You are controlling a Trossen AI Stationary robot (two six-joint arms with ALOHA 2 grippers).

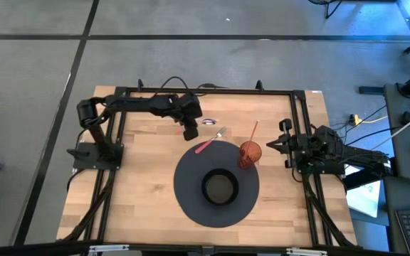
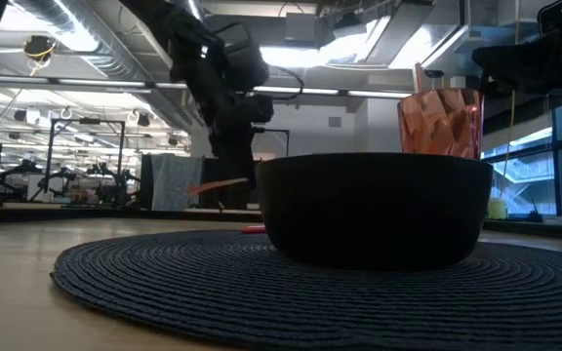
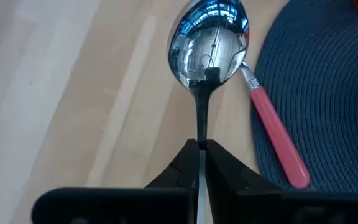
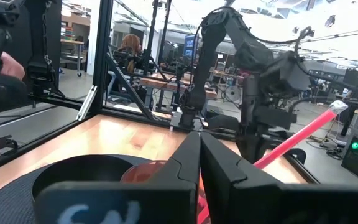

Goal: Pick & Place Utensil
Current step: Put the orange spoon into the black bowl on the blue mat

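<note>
Two arms share the wooden table (image 1: pixel 148 192), but only the left gripper (image 1: pixel 190 132) is near the job. Largest on the table is a round woven dark placemat (image 1: pixel 191 195) carrying a black bowl (image 1: pixel 219 188) and a faceted orange cup (image 1: pixel 250 153). The left gripper's fingers (image 3: pixel 182 171) are pinched on the handle of a polished steel spoon (image 3: pixel 209 40), whose long axis runs straight ahead of the claw, bowl end farthest. A red-handled utensil (image 3: pixel 275 134) lies just beside it, slanting across the mat's edge. The right gripper (image 1: pixel 275 144) waits by the cup, fingers closed on nothing.

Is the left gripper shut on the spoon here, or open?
Shut. In the left wrist view the left gripper has its fingers pressed together on the handle of the spoon, whose bowl sticks out ahead over the wooden table.
</note>
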